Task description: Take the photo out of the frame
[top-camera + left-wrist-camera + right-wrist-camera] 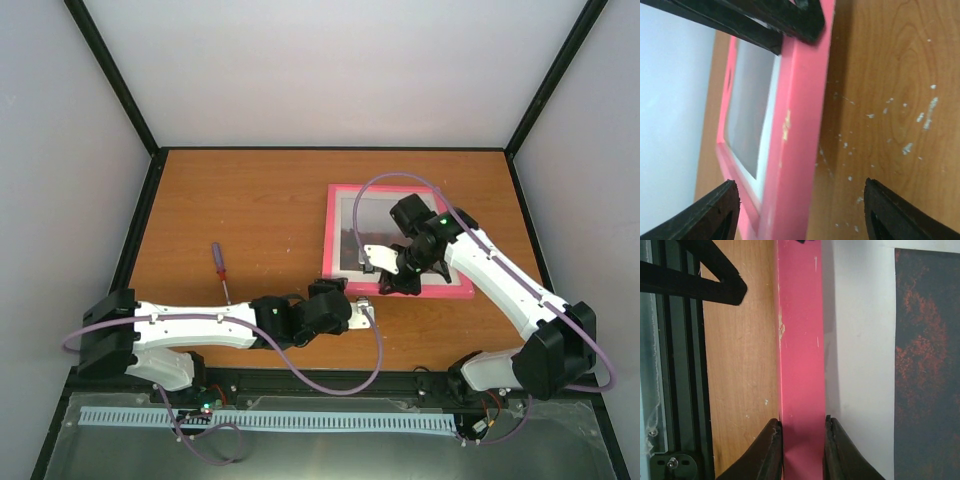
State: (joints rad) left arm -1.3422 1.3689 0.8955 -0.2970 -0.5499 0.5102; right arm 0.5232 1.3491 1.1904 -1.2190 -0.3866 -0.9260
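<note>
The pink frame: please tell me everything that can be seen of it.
The frame is a thin, bright pink rectangle with a chipped edge. It is face up, its near side held up off the wooden table, right of centre. It holds a white border around the photo. The right tool pinches its near rail. The open left tool is close by its near left corner.

The brown wooden table [250, 200] had a pink frame [331, 230] tilted up on it, under the right gripper [388, 283] and just past the left gripper [366, 312]. A small screwdriver [219, 268] lay on the wood too, well off to the left gripper's left. Little white specks dotted the wood by the left gripper.
</note>
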